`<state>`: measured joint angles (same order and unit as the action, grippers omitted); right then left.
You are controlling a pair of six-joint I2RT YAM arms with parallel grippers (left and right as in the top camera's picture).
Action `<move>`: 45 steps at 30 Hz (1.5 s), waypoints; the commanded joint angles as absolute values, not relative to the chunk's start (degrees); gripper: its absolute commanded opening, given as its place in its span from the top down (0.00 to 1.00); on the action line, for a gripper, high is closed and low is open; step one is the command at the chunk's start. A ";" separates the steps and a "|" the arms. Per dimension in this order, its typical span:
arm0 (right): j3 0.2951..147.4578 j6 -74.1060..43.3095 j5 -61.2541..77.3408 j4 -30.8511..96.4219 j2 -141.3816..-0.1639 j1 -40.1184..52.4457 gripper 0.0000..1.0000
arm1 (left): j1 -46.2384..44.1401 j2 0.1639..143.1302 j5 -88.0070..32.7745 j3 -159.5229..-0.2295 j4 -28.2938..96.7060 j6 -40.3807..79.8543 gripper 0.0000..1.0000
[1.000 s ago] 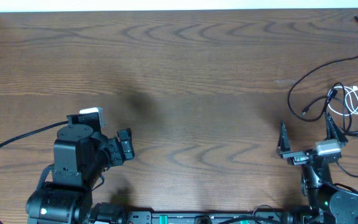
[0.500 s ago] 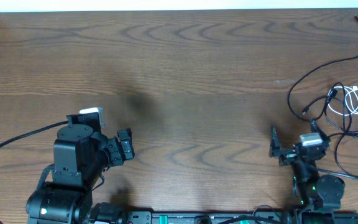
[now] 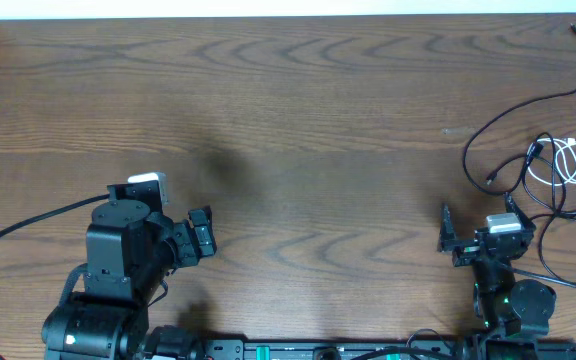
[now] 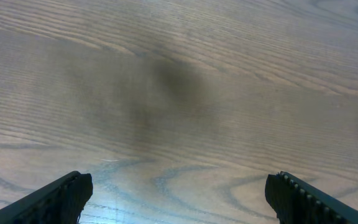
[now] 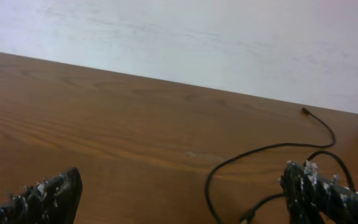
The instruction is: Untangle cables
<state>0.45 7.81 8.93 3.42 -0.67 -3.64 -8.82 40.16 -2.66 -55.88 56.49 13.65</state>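
Withdrawn from the cables with the right gripper, then eased a touch back toward them.

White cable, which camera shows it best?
The overhead view: the white cable lies in loops at the right edge of the table, among black cables. The right wrist view clearly shows only black cables. The left wrist view shows just wood, no cables.

Wooden table, cables far right
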 commanded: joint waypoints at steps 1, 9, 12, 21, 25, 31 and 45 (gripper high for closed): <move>0.32 9.28 7.66 3.86 -0.27 -3.92 0.01 | -8.97 40.07 -2.11 -55.55 56.47 13.32 0.06; 0.32 8.38 8.49 3.66 -0.32 -3.97 0.01 | -8.97 40.07 -2.11 -55.55 56.49 13.34 0.06; 0.32 8.38 8.49 3.66 -0.32 -3.97 0.01 | -8.97 40.07 -2.11 -55.55 56.47 13.34 0.06; 0.32 8.40 8.49 3.66 -0.32 -3.97 0.01 | -8.97 40.07 -2.11 -55.55 56.47 13.34 0.06; 0.32 8.40 8.49 3.66 -0.32 -3.97 0.01 | -8.97 40.07 -2.11 -55.55 56.49 13.34 0.06; 0.32 8.40 8.49 3.66 -0.32 -3.97 0.01 | -8.97 40.07 -2.11 -55.55 56.49 13.34 0.06; 0.32 8.40 8.49 3.66 -0.32 -3.97 0.01 | -8.80 36.49 -1.15 -55.55 57.63 12.01 0.06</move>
<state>0.45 8.19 8.73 3.44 -0.69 -3.64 -8.80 38.96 -2.66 -55.88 56.55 13.65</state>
